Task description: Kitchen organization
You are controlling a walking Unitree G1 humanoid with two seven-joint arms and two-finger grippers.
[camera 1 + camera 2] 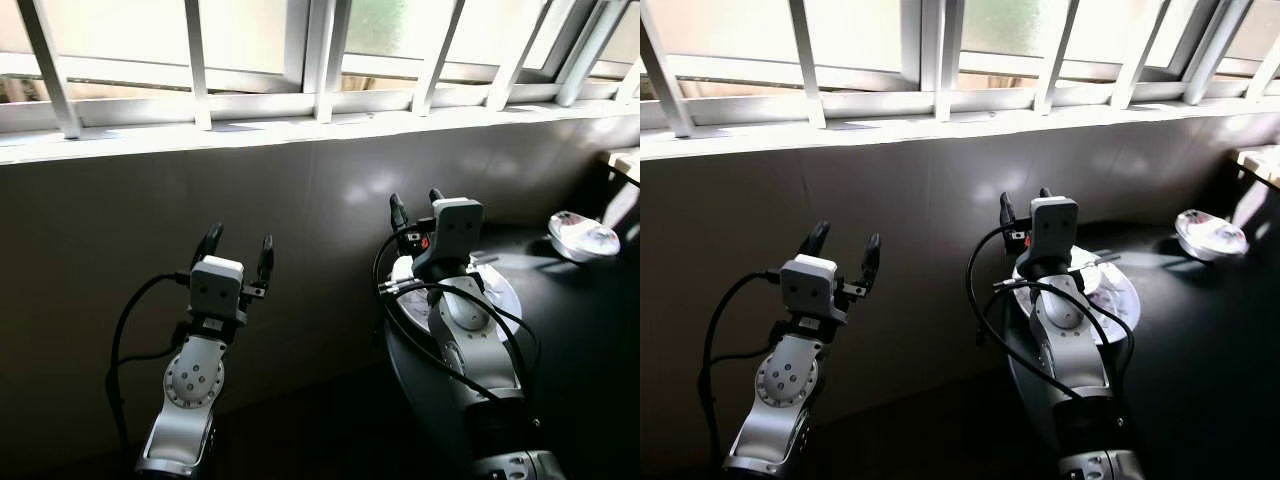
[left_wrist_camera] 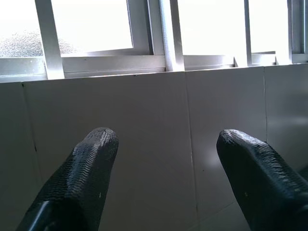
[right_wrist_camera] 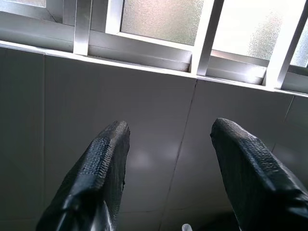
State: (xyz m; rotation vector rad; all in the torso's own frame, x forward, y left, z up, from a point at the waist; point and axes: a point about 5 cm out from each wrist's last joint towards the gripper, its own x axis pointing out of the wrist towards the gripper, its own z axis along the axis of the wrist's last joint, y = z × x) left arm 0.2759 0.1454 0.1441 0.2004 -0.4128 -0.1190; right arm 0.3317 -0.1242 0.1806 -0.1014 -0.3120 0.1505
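Left eye view shows my right gripper (image 1: 417, 207) raised over a white plate (image 1: 500, 290) on the dark counter (image 1: 590, 330), its fingers spread wide with nothing between them. My left gripper (image 1: 238, 251) is also wide and holds nothing, facing the tiled wall (image 1: 120, 230). I count one plate and one patterned bowl (image 1: 582, 236), well apart near the counter's far edge.
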